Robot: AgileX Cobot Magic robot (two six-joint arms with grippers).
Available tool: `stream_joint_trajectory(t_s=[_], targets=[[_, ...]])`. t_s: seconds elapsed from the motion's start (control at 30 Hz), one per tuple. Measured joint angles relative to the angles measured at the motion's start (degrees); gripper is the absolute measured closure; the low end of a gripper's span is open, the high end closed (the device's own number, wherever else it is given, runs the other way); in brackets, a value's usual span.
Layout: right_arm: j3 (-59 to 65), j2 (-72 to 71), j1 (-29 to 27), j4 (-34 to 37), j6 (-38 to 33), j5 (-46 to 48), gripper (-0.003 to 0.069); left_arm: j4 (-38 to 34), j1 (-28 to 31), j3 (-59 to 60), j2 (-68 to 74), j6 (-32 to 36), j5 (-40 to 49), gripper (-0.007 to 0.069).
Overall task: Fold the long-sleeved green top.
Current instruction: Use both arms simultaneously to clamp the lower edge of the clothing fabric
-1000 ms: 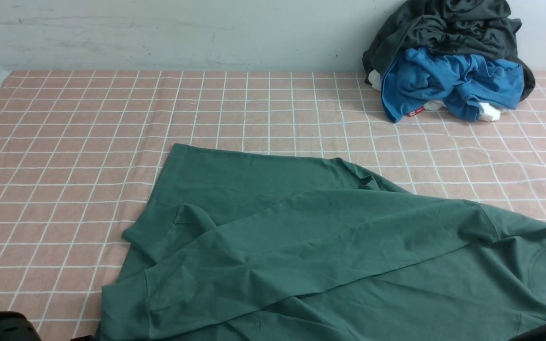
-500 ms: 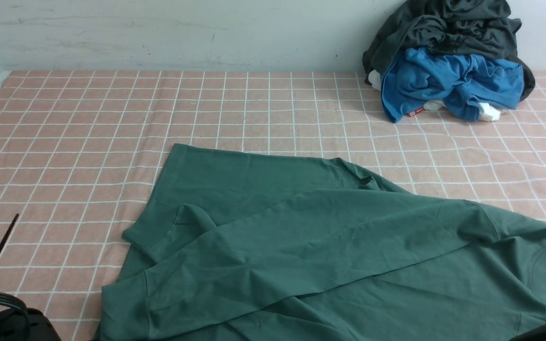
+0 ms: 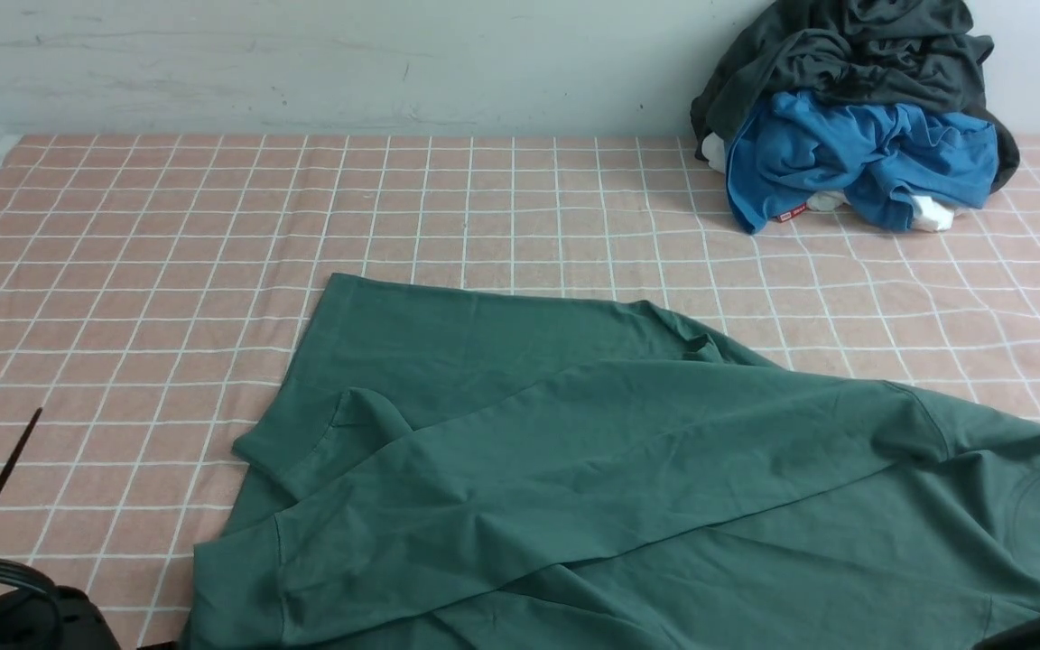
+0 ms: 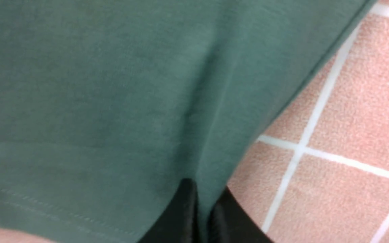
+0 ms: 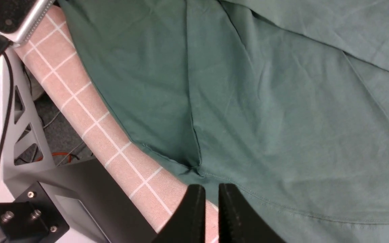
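Left wrist view: the green long-sleeved top (image 4: 96, 84) lies flat on the pink checked cloth (image 4: 343, 101), its edge pinched between the tightly closed fingers of the left gripper (image 4: 204, 195). The right gripper (image 5: 210, 190), fingers almost together and empty, hangs just beside the top's hem. A clothes pile (image 3: 854, 117) lies well beyond both.

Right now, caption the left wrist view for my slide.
Left arm's fingers shut on a pinch of the green long-sleeved top near its stitched hem, over pink checked cloth.
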Motion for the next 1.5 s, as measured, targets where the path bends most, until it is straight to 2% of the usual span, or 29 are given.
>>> stream_joint_trajectory(t_s=[0.1,0.37,0.5,0.63,0.73,0.83,1.2,1.4,1.5], targets=[[0.0,0.1,0.3,-0.9,-0.5,0.0,0.0606,0.4,0.0,-2.4,-1.6,-0.6,3.3,0.0618],[0.0,4.7,6.0,-7.0,-2.9,0.0,0.058,0.4,0.0,-5.1,-4.8,-1.6,10.2,0.0618],[0.4,10.4,11.5,-13.4,-4.7,-0.2,0.049,0.4,0.0,-5.2,-4.8,-2.4,11.1,0.0618],[4.4,15.8,15.7,-16.1,-7.2,-1.2,0.0321,0.3,0.0,-5.2,-4.8,-4.2,11.1,0.0618],[10.4,18.3,17.1,-19.2,-9.3,-2.1,0.0207,-0.6,0.0,-5.2,-4.8,-5.0,11.1,0.0618],[15.1,18.9,17.3,-24.2,-10.1,-7.1,0.0148,-1.6,0.0,-5.2,-4.8,-5.1,11.1,0.0618],[28.1,18.9,17.3,-37.1,-10.1,-26.4,0.0127,-3.3,0.0,-5.2,-4.8,-5.9,9.2,0.0618],[28.5,19.4,17.3,-46.8,-2.1,-33.0,0.0127,-3.3,0.0,-5.2,-4.8,-5.9,9.2,0.0618],[28.5,21.5,17.3,-48.8,2.1,-33.6,0.0127,-3.6,0.0,-5.2,-4.8,-5.9,9.2,0.0618]])
